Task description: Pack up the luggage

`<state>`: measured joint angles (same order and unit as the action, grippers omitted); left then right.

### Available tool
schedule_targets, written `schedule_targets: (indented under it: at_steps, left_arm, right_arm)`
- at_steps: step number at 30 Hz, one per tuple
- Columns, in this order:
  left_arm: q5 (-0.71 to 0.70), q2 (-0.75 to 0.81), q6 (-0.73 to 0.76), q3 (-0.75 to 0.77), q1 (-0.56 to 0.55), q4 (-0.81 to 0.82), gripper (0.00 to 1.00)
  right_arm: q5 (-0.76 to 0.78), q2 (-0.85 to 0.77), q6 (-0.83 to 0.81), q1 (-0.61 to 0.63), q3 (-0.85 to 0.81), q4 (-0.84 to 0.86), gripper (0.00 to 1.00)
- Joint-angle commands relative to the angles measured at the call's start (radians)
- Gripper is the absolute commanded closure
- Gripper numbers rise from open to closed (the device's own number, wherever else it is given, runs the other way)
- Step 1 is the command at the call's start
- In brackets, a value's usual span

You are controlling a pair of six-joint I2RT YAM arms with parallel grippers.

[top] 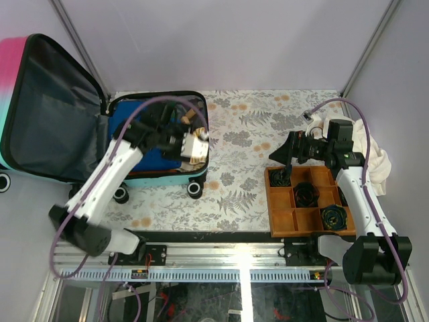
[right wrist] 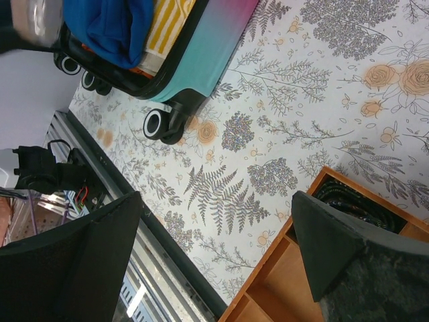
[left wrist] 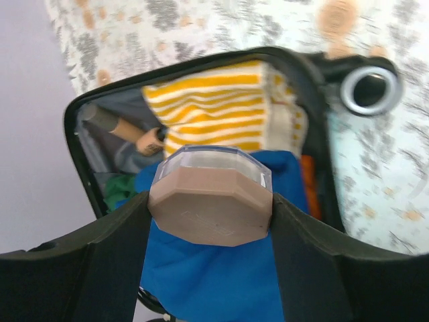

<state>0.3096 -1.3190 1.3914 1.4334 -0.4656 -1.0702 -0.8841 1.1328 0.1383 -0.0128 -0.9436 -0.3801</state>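
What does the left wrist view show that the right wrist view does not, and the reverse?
Only the left wrist view clearly shows the left gripper clamping an octagonal box, and a wooden-handled item inside. Only the right wrist view shows the open right gripper and the wooden tray with a black cable. Both show the luggage, its blue cloth, striped cloth, and the floral tablecloth.

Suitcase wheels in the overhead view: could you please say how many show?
3: left wheel and right wheel below the luggage; far-left wheel under its lid. A fourth may be hidden.
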Motion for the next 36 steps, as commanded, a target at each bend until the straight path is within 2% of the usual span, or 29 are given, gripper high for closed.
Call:
schedule_targets:
  at_steps: [1,5,9,15,20,26,31,34,36]
  left_arm:
    - [0.111,-0.222,-0.085,0.225,0.097,0.019,0.60]
    - [0.136,-0.452,-0.138,0.429,0.148,0.013,0.60]
    - [0.106,-0.610,-0.193,0.567,0.154,0.061,0.60]
    - [0.040,-0.765,-0.219,0.631,0.181,0.180,0.60]
    - [0.013,-0.864,-0.191,0.700,0.205,0.195,0.60]
    - [0.002,-0.926,-0.187,0.711,0.234,0.224,0.58]
    - [0.016,-0.923,-0.244,0.692,0.235,0.256,0.48]
    - [0.005,-0.901,-0.298,0.678,0.235,0.285,0.27]
    - [-0.002,-0.879,-0.345,0.671,0.237,0.301,0.18]
  right_arm:
    - [-0.040,-0.035,0.006,0.007,0.001,0.034,0.00]
    - [-0.049,-0.033,0.012,0.008,-0.009,0.026,0.00]
    - [-0.058,-0.026,0.022,0.008,-0.012,0.031,0.00]
    - [-0.060,-0.024,0.024,0.008,-0.011,0.032,0.00]
    - [-0.055,-0.023,0.017,0.008,-0.003,0.033,0.00]
    - [-0.054,-0.010,0.016,0.007,-0.005,0.037,0.00]
    - [-0.055,-0.006,0.014,0.008,0.000,0.041,0.00]
    - [-0.053,-0.009,0.014,0.008,-0.001,0.038,0.00]
    - [-0.052,-0.014,0.015,0.008,-0.004,0.034,0.00]
